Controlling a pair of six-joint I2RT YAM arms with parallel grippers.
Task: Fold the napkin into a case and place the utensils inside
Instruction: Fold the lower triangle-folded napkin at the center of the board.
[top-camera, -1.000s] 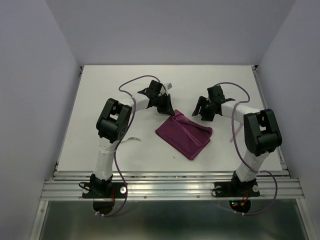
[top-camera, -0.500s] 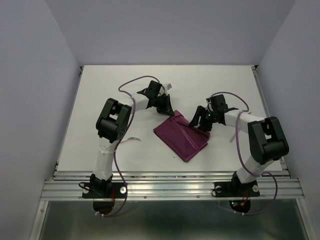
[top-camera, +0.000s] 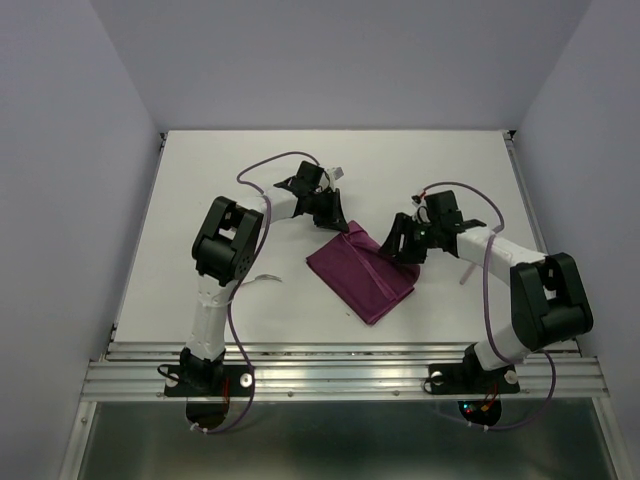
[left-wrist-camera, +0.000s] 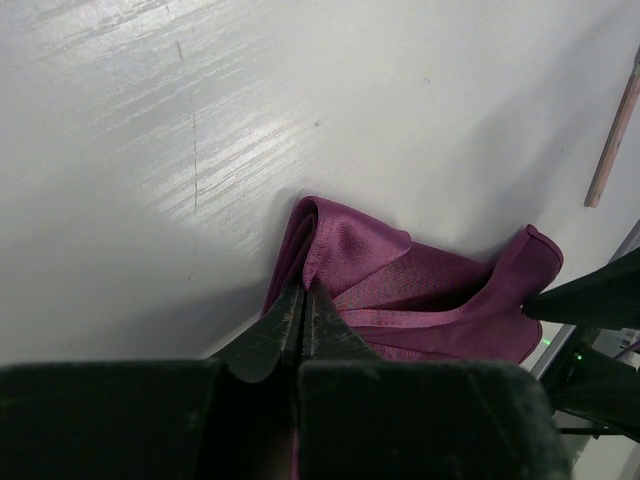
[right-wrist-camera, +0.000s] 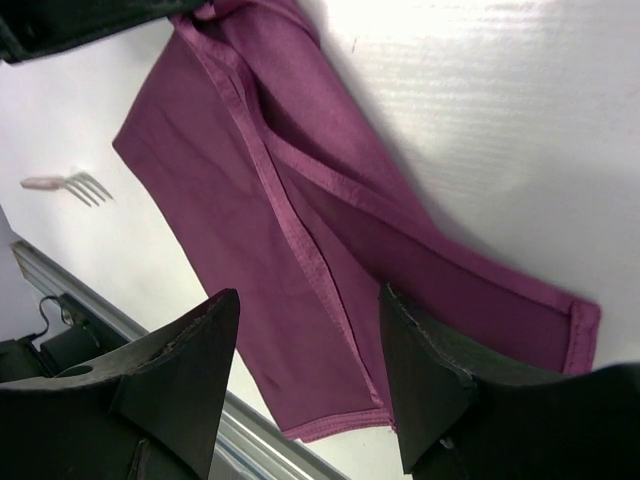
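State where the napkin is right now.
In the top view, the folded napkin lies centre frame, its far corner pinched by the left tool, the open right tool at its right edge.

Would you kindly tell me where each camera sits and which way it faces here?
Top external: above and behind, looking down at the table; both arms show.
Left wrist: low over the table, facing the napkin; left gripper pinches its corner.
Right wrist: above the napkin, looking down; right gripper open.
Both wrist views share the napkin.
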